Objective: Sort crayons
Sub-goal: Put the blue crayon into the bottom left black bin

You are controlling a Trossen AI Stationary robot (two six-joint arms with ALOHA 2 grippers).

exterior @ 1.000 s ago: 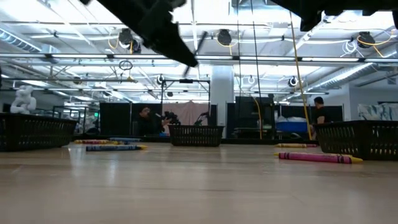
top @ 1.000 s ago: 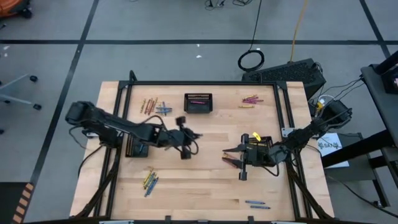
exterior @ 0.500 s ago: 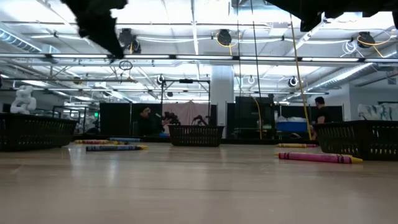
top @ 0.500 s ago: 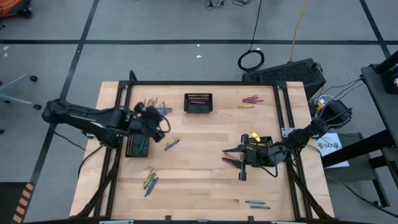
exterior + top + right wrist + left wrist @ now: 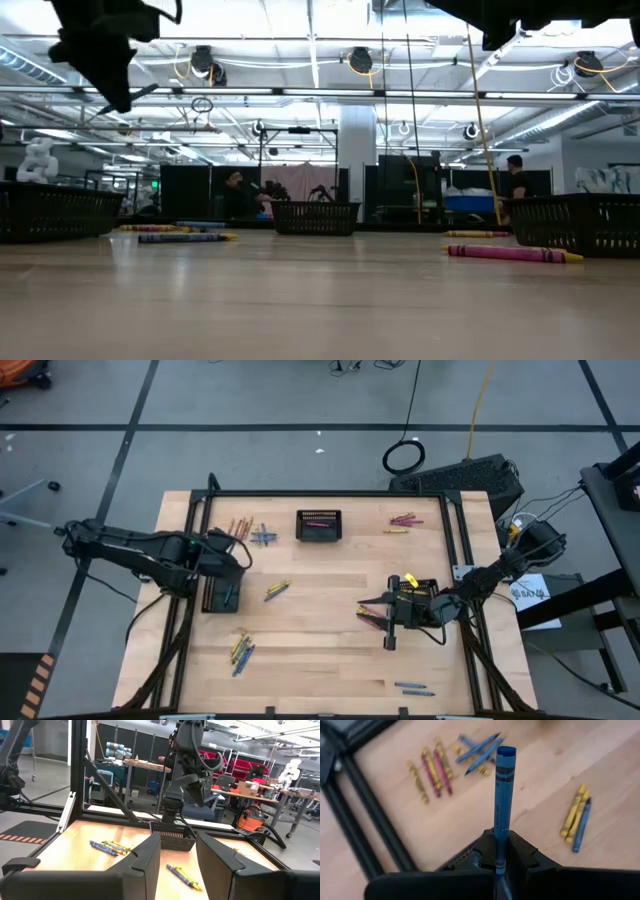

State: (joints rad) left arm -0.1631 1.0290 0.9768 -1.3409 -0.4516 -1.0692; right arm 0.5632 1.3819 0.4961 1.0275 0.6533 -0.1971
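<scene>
My left gripper (image 5: 238, 553) hangs over the table's left side, just past the far end of the left black basket (image 5: 222, 596), shut on a blue crayon (image 5: 503, 795). Loose crayons lie in small groups: red and yellow (image 5: 240, 528), blue (image 5: 263, 536), yellow with blue (image 5: 277, 590), pink (image 5: 403, 519). My right gripper (image 5: 374, 614) hovers right of the table's middle, fingers level and open (image 5: 177, 857), nothing between them. A pink crayon (image 5: 510, 253) lies flat on the table. My left gripper pinches the blue crayon's lower end (image 5: 500, 851) between its two fingers. The crayon sits crosswise to the fingers and sticks out to the side of them. The fingers slant down from the table's left side. The crayon is lifted clear of the table and the basket.
A second black basket (image 5: 318, 525) stands at the far middle, and a third (image 5: 420, 592) sits under my right arm. More crayons lie near the front edge (image 5: 241, 650) and at the front right (image 5: 412, 687). A black frame (image 5: 200, 510) rims the tabletop.
My left gripper has carried the blue crayon from the table's middle toward the left edge, rising a little, rolling about its axis and tipping to point downward. A yellow and blue pair of crayons that it covered now shows on the table.
</scene>
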